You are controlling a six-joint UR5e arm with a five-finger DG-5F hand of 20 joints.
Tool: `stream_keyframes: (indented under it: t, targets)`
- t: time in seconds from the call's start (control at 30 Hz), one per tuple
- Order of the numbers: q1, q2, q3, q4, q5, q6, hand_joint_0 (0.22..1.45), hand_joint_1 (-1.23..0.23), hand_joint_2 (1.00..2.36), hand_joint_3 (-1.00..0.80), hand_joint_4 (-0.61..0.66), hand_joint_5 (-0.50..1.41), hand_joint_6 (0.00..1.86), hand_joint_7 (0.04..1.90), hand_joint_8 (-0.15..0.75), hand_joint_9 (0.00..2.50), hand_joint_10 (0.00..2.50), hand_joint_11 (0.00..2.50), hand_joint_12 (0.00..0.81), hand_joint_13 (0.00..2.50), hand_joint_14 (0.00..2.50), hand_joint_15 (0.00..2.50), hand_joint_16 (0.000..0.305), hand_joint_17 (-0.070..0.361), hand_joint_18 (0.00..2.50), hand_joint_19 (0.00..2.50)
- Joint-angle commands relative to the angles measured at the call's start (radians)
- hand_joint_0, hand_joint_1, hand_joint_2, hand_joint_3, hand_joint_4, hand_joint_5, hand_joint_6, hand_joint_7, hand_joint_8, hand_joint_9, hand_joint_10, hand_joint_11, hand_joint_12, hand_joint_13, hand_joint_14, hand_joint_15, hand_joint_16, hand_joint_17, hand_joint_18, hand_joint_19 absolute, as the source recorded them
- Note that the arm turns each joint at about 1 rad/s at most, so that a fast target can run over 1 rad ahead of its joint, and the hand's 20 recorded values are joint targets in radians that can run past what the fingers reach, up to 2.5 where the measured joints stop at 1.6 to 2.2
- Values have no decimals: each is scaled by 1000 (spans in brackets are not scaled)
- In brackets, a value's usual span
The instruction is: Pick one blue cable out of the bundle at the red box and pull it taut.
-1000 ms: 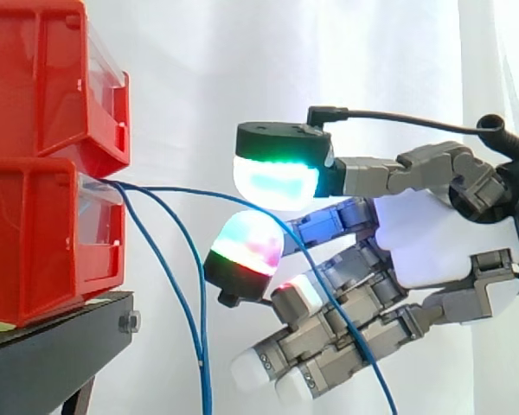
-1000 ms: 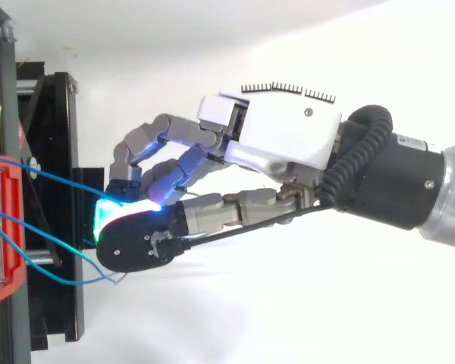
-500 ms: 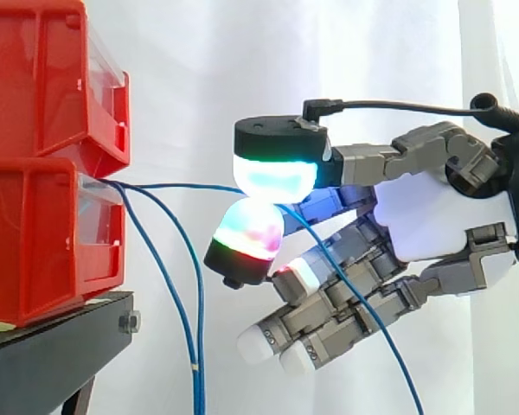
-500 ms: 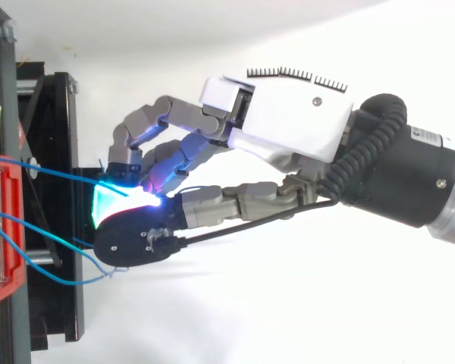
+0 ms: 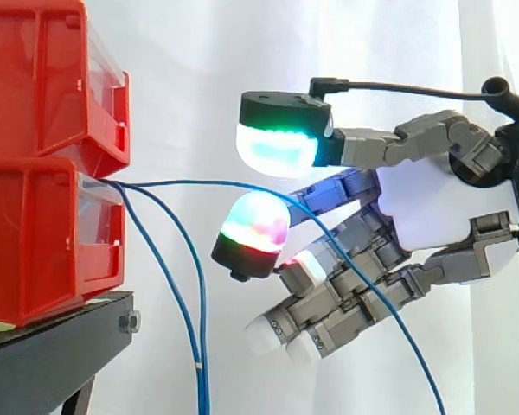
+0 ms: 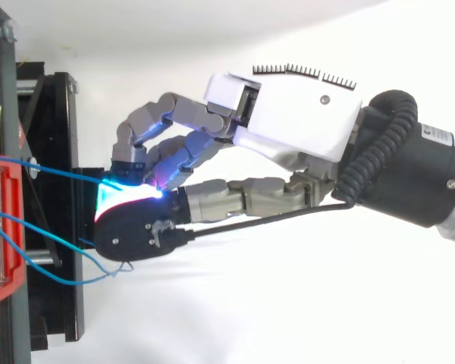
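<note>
Blue cable (image 5: 190,183) is the one to watch, and it's sitting right between the fingers (image 5: 277,147). There's a green-cyan glowing pad on top and a pinkish-green pad (image 5: 253,226) underneath, with the cable threaded between them. From the side I can see a sliver of white curtain (image 5: 199,69) between those pads, so I'd call it a loose pinch, more cupped around the cable than clamped. (From above the pads overlap, so no help there.) The other fingers are curled underneath, white-tipped, holding nothing. The cable's tail runs across the front of them and off toward the bottom right.

The hand (image 5: 432,212) sits near the boxes, with its wrist coming in from the right.

Going outward from the pads, the cable runs almost level to the lip of the lower red box (image 5: 35,242), with barely any sag. The other blue cables (image 5: 199,320) leave the same spot and just hang down past the black stand (image 5: 52,346), clear of the picked one out by the hand. A second red box (image 5: 35,78) is stacked on top.

My read is that singling out one cable looks done. The taut part is maybe halfway: that stretch looks straight-ish, but the hold looks soft. What's left, I'd guess, is closing the pads properly and drawing away from the box until the line goes tight.
</note>
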Motion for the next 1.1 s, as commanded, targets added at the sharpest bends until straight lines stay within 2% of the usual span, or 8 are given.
stream_keyframes:
  t: [0.0,0.33,0.57,0.77,0.93,1.07]
  targets:
    - [0,2,0,0,-1,0,539,-449,1000,-499,96,-187,921,902,344,923,8,1106,414,533,10,346,55,125,488,259]
    - [0,3,0,-2,-1,-2,578,-591,1016,-212,86,-191,924,962,335,900,11,1099,405,520,10,337,54,121,475,249]
    - [0,3,0,-2,1,0,588,-641,1016,-172,100,-189,939,908,342,913,6,1101,411,533,10,331,56,125,507,231]
    - [0,3,0,-2,4,0,602,-712,1015,-224,103,-192,936,916,326,899,9,1098,399,529,10,330,53,120,502,230]
    - [0,3,0,-2,4,0,622,-763,1007,-391,107,-191,933,911,321,899,8,1098,397,534,10,332,53,120,506,223]
    - [0,3,0,-2,4,1,554,-671,1000,-500,110,-189,933,898,330,915,8,1108,404,540,10,337,55,123,515,230]
